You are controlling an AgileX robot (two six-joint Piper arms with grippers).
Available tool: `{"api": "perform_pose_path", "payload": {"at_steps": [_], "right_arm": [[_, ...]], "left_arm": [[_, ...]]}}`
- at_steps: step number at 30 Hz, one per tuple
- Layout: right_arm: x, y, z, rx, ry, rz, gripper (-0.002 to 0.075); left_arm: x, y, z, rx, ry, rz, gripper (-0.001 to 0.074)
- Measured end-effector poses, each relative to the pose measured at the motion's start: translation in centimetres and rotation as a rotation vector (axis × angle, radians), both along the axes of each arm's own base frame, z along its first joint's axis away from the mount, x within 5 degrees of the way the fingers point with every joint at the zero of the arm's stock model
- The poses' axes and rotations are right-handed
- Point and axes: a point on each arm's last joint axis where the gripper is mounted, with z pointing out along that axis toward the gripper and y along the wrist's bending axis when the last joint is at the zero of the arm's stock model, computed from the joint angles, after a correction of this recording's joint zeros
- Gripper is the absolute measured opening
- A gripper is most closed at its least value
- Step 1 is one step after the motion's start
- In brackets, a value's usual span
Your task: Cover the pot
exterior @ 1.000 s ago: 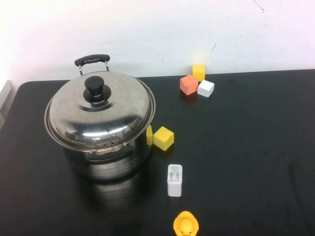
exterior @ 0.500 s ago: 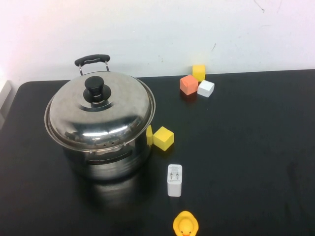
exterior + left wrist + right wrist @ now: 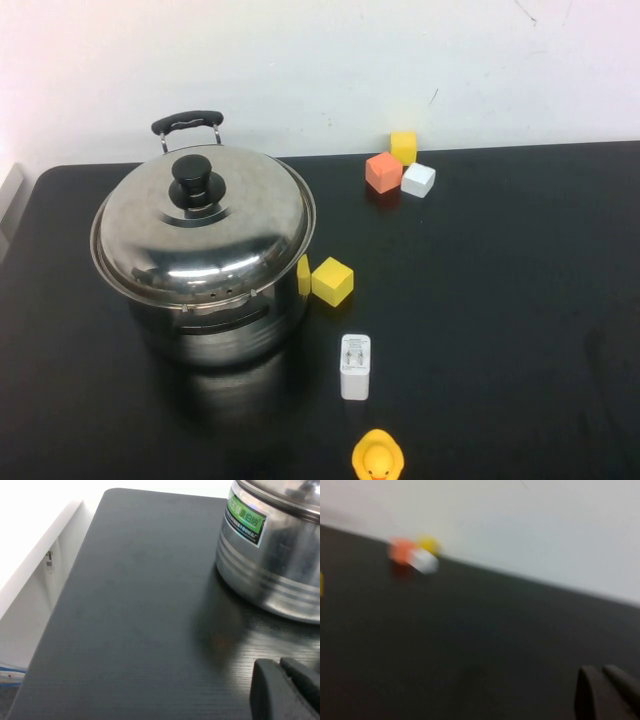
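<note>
The large steel pot (image 3: 215,325) stands on the left of the black table, with its black loop handle (image 3: 187,122) at the back. The domed steel lid (image 3: 200,235) with a black knob (image 3: 196,183) sits on the pot and covers it. Neither gripper shows in the high view. In the left wrist view the left gripper (image 3: 280,665) is shut and empty, low over the table, a short way from the pot's wall (image 3: 270,565). In the right wrist view the right gripper (image 3: 600,672) is shut and empty over bare table.
A yellow cube (image 3: 332,281) lies just right of the pot. A white charger (image 3: 355,367) and a rubber duck (image 3: 378,458) lie toward the front. Orange (image 3: 383,172), yellow (image 3: 403,146) and white (image 3: 418,179) cubes sit at the back. The table's left edge (image 3: 60,605) is near the pot.
</note>
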Motion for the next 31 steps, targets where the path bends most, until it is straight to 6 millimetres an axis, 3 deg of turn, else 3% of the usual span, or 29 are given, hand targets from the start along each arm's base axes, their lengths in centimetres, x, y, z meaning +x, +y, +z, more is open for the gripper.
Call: {"api": "perform_pose_path", "payload": {"at_steps": [8,15,31], "right_arm": [[-0.7,-1.4,-3.4,0.088,0.135,-0.237,-0.0002],[-0.7,-1.1,-3.4,0.177,0.150,-0.197,-0.0002],[-0.8,-1.0,-3.5,0.172,0.163,-0.185,-0.0002]], "left_arm": [[0.0,0.0,0.0,0.000,0.000,0.000,-0.0002],[0.0,0.0,0.0,0.000,0.000,0.000,-0.0002],[0.0,0.0,0.0,0.000,0.000,0.000,-0.0002]]}}
